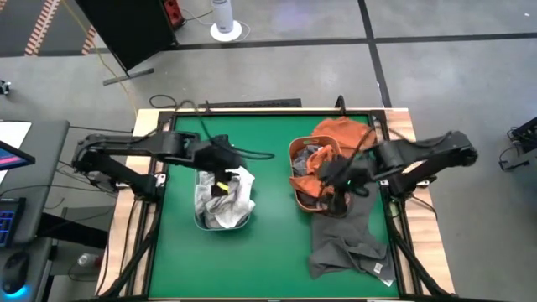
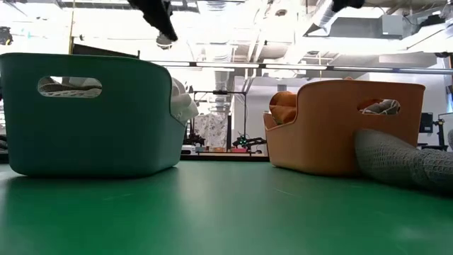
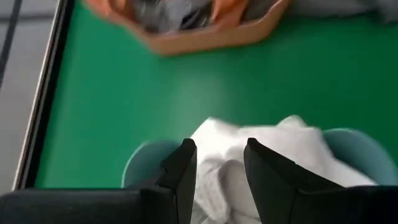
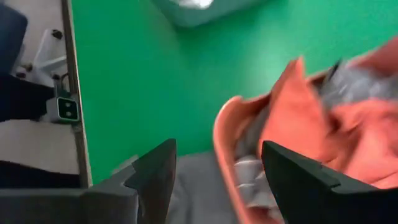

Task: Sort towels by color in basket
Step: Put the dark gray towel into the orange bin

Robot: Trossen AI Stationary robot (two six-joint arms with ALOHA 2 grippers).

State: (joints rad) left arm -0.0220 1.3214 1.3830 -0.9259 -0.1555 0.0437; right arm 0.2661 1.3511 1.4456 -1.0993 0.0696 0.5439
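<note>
Right pincer (image 4: pixel 214 177) open above orange basket (image 4: pixel 222 146) holding rust-orange towel (image 4: pixel 298 118) and grey towels (image 4: pixel 360 84).

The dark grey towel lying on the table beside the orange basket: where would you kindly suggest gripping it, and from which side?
Grip the dark grey towel at a raised fold in its flat middle, coming straight down. Its upper end meets the orange basket, so approaching there would be crowded.
</note>
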